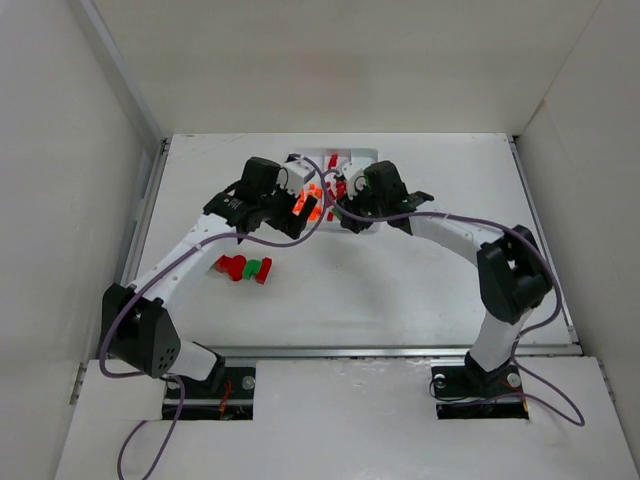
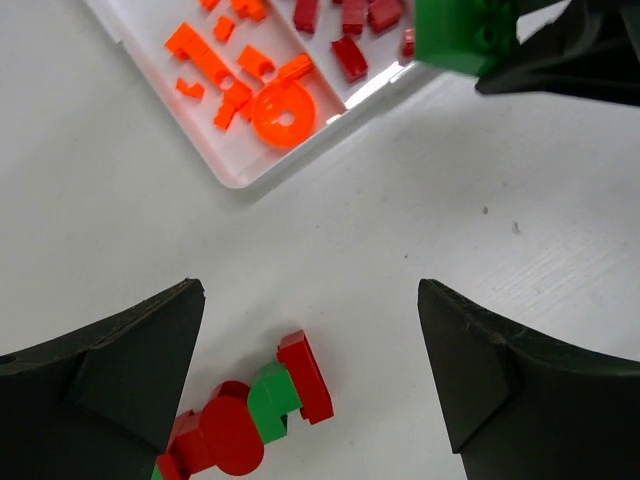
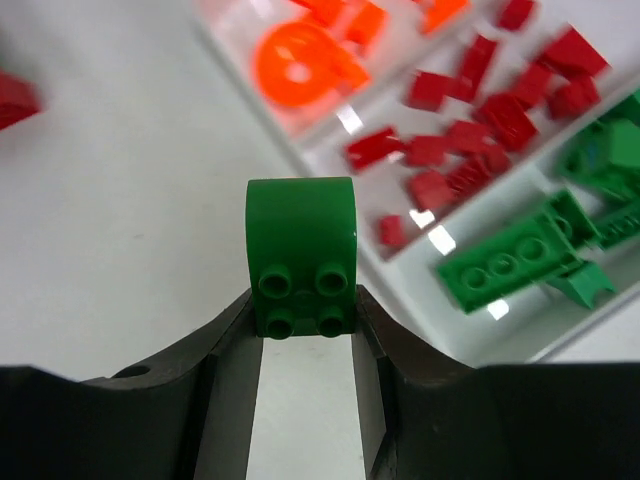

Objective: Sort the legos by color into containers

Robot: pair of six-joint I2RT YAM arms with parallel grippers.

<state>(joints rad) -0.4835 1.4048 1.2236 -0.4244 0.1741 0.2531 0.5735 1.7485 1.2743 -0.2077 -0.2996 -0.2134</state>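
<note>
R gripper clamped on green lego, nr tray. L gripper fingers wide apart over loose legos.

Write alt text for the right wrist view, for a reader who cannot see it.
The right gripper clamps a green brick with a rounded far end and four studs over the white table, just short of a white tray. Its three compartments hold orange pieces, red pieces and green pieces.

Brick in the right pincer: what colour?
The brick is green; the right wrist view shows it best.
</note>
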